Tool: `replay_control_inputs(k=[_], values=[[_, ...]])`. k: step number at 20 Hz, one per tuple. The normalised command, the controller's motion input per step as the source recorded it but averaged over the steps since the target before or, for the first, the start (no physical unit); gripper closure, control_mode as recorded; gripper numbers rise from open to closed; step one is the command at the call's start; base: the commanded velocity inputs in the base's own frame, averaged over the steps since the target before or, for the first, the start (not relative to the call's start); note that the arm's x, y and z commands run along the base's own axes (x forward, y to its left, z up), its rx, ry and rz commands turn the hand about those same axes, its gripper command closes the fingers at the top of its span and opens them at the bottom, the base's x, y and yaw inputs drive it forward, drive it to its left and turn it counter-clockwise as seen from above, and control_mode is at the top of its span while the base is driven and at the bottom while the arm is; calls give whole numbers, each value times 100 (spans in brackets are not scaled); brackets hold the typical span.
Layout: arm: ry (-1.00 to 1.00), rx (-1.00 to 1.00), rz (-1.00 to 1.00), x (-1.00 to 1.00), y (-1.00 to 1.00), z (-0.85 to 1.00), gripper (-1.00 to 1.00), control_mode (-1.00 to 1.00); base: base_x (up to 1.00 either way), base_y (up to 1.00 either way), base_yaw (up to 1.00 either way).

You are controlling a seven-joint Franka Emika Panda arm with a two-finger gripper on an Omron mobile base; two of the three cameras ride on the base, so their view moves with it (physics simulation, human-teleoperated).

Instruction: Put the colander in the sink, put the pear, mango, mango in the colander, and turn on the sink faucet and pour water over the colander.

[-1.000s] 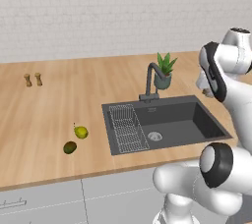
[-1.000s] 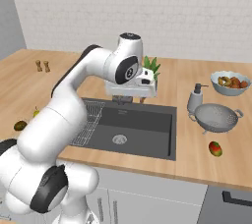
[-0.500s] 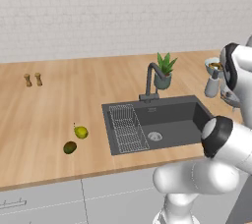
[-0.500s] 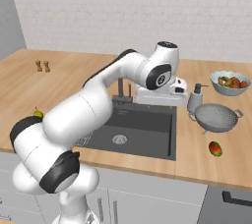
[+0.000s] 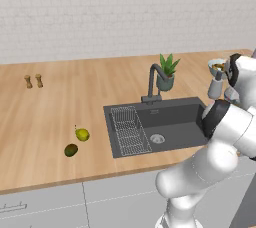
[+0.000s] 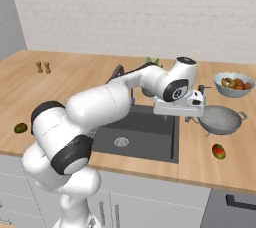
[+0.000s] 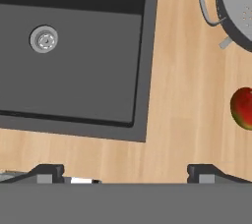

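Colander [image 6: 220, 119] sat on the counter [image 7: 182, 95] beside the sink [image 6: 150, 132], on the far side of the pincer [image 6: 196, 113] from the basin and not yet in it; from the hand camera it lay ahead and to the right, touching nothing. The pincer hung above the counter strip between sink and colander, its two tips [image 7: 47, 171] spread wide apart with nothing between them.

To do this step well, my judgement was that the pincer needed to travel on toward the colander and come down over its rim or one of its loop handles [image 7: 209, 6], since the bowl looked too broad to span. A thin metal edge could slip, so a square, centred bite seemed wise before lifting it over the sink wall.

Nearer the pincer than the colander lay a red-and-green mango [image 7: 242, 108], cut off by the edge of the hand view. Beyond the colander stood a bowl of fruit [image 6: 234, 84]. Far off across the sink lay the pear [image 5: 82, 134] and a darker oval fruit [image 5: 71, 150].

The colander was only partly framed from the hand, and in the left view the arm hid it. The faucet [image 5: 154, 82] showed no stream.
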Motion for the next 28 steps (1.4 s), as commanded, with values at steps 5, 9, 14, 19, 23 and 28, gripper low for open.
replay_control_inputs(k=[5, 9, 14, 19, 23, 28], values=[[-1, 0, 0, 41, -44, -40, -100, -100, 0, 0, 0], [0, 0, 0, 27, -41, -2, -100, -100, 0, 0, 0], [0, 0, 3, 20, -30, 0, -100, -100, 0, 0, 0], [0, 0, 0, 22, -5, -6, -100, -100, 0, 0, 0], [0, 0, 0, 11, 0, -12, -100, -100, 0, 0, 0], [0, 0, 0, 17, 1, -15, -100, -100, 0, 0, 0]])
